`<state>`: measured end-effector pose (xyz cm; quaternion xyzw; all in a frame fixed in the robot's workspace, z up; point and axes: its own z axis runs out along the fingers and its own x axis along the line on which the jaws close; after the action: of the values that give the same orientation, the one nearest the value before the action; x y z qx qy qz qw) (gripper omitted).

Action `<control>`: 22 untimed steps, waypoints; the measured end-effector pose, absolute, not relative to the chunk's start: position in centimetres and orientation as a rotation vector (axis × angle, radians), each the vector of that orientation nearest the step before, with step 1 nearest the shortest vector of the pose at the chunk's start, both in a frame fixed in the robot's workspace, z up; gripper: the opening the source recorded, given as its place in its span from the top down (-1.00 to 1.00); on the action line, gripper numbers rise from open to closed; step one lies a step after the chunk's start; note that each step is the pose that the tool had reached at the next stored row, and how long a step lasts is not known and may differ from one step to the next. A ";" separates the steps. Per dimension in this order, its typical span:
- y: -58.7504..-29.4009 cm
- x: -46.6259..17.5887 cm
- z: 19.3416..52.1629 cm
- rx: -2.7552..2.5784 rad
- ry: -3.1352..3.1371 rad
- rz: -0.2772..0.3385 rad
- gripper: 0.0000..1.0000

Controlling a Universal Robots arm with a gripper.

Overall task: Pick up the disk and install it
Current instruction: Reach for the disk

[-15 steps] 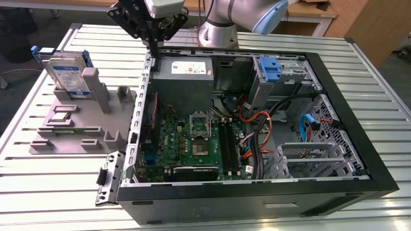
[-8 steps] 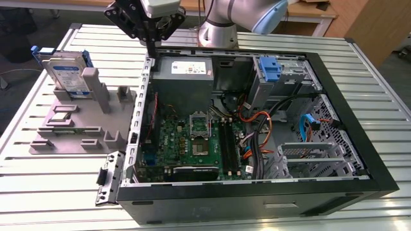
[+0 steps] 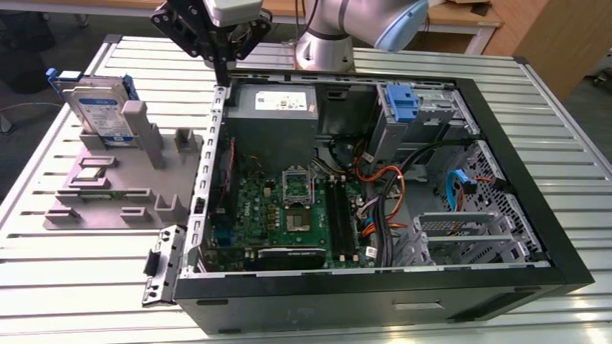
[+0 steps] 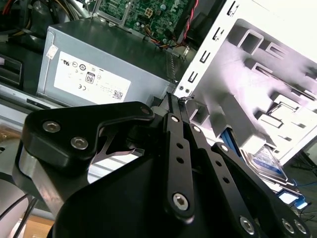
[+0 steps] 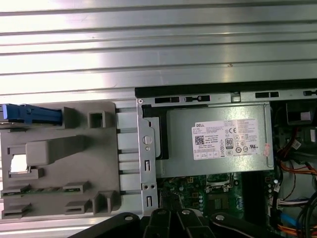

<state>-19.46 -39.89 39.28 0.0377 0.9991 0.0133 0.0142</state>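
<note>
The pincer [image 3: 222, 82], fingers pressed together on nothing, hangs at the wall of the open computer case [image 3: 335, 304] beside the power supply [image 3: 275, 104], while the disk [image 3: 96, 107] stands upright in a grey holder [image 3: 105, 197] on the table [image 3: 86, 287], at the exterior view's left of the case.

Bright even light; glare on ribbed table [image 3: 67, 279], grey fixture [image 4: 267, 64] overexposed
</note>
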 end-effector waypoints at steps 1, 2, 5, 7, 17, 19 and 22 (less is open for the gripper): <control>-39.9 -19.5 39.3 0.118 3.111 0.041 0.80; -39.9 -19.6 39.3 0.117 3.111 0.041 0.80; -39.9 -19.6 39.3 0.117 3.111 0.041 0.80; -39.9 -19.9 39.3 0.117 3.111 0.041 0.80; -39.9 -20.1 39.3 0.118 3.111 0.041 0.80; -39.9 -20.4 39.3 0.118 3.111 0.041 0.80; -39.9 -20.8 39.3 0.118 3.111 0.041 0.80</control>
<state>-20.79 -39.89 39.27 0.0378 0.9991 0.0133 0.0141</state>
